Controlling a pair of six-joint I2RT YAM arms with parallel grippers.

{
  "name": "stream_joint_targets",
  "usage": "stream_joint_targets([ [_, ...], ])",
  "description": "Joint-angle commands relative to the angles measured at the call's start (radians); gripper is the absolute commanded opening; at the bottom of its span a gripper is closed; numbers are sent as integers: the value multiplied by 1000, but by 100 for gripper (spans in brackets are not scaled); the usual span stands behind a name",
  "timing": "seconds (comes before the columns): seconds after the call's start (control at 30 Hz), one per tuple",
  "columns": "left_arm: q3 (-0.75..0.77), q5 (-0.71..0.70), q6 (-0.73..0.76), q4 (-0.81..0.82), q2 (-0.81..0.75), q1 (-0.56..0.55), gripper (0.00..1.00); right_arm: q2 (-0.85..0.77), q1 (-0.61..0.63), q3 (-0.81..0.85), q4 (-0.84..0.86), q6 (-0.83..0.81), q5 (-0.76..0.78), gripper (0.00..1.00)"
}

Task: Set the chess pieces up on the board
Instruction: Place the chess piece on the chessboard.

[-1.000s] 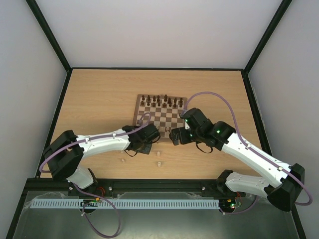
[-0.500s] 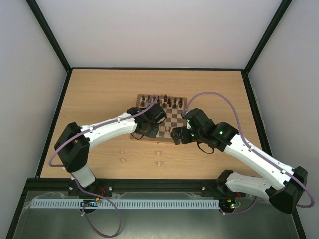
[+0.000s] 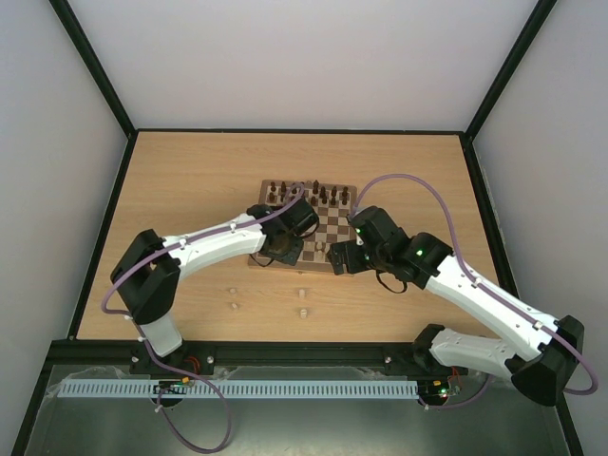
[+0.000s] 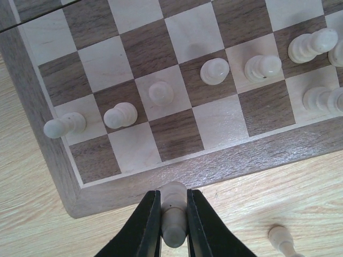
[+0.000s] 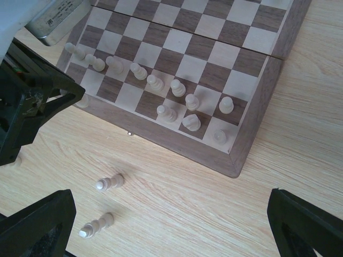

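The board (image 3: 332, 220) lies mid-table, with dark pieces on its far rows. A row of pale chess pieces (image 4: 161, 92) stands along its near side, and the same row (image 5: 177, 87) shows in the right wrist view. My left gripper (image 3: 282, 249) hangs over the board's near-left corner. In its wrist view the left gripper (image 4: 173, 227) is shut on a pale chess piece (image 4: 174, 201), just above the brown border (image 4: 241, 160). My right gripper (image 3: 337, 258) is at the near edge of the board. Its wrist view shows the right gripper (image 5: 171, 235) open and empty over the table.
Loose pale pieces (image 3: 302, 302) stand on the table in front of the board, with two more (image 3: 234, 296) further left. Two of them (image 5: 110, 182) lie under the right wrist camera, and one (image 4: 281, 238) is beside the left gripper. Dark pieces (image 3: 309, 193) fill the far rows.
My left arm has swung from the table in front of the board up to the board's near-left corner, staying shut. The right arm has barely moved.
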Motion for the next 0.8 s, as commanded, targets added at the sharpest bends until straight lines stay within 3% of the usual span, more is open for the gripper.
stream_joint_targets([
  [0.0,26,-4,15,26,37,9,11,12,-3,12,-40,-6,18,99],
  [0.77,47,2,7,103,96,37,17,-2,-4,-1,-40,-9,14,98],
])
